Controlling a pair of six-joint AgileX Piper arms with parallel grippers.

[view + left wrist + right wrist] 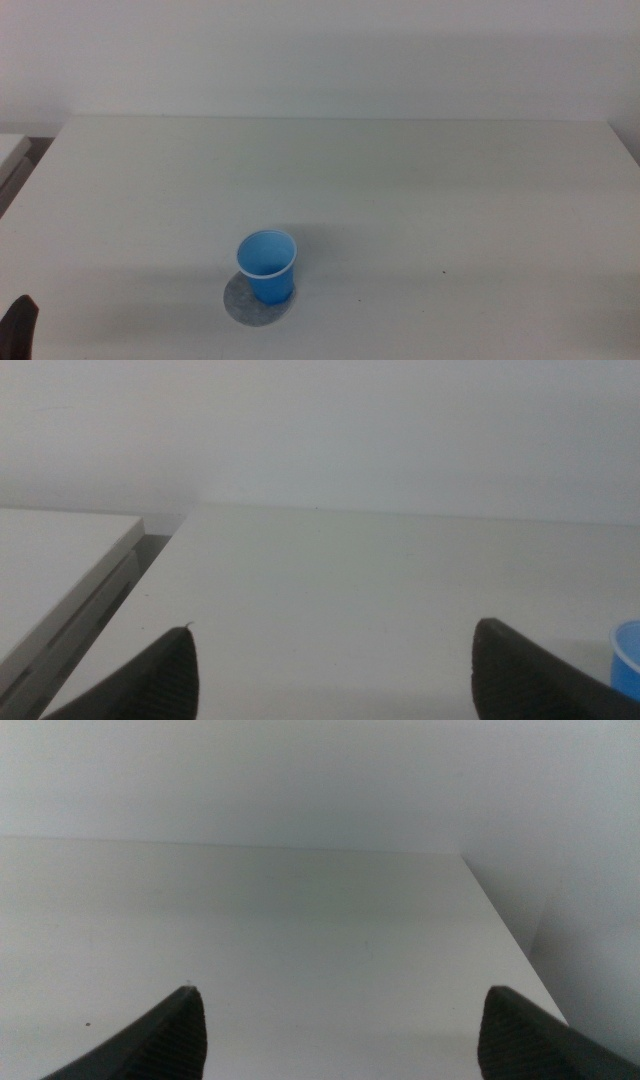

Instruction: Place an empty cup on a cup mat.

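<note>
In the middle view, the left tool (20, 325) shows only as a dark tip at the lower left corner of the frame, apart from everything on the desk (420, 190). Its own wrist view shows its jaws spread wide with bare desk between them. The right tool (340, 1030) is out of the middle view; its wrist view shows its jaws likewise spread wide over bare desk, holding nothing.

Further in, left of centre in the lower part of the frame, the cup mat (240, 303) lies flat on the desk. The cup (267, 266) stands upright on the mat, mouth up, its inside empty. The mat's grey edge shows around the cup's base, mostly on the left.
</note>
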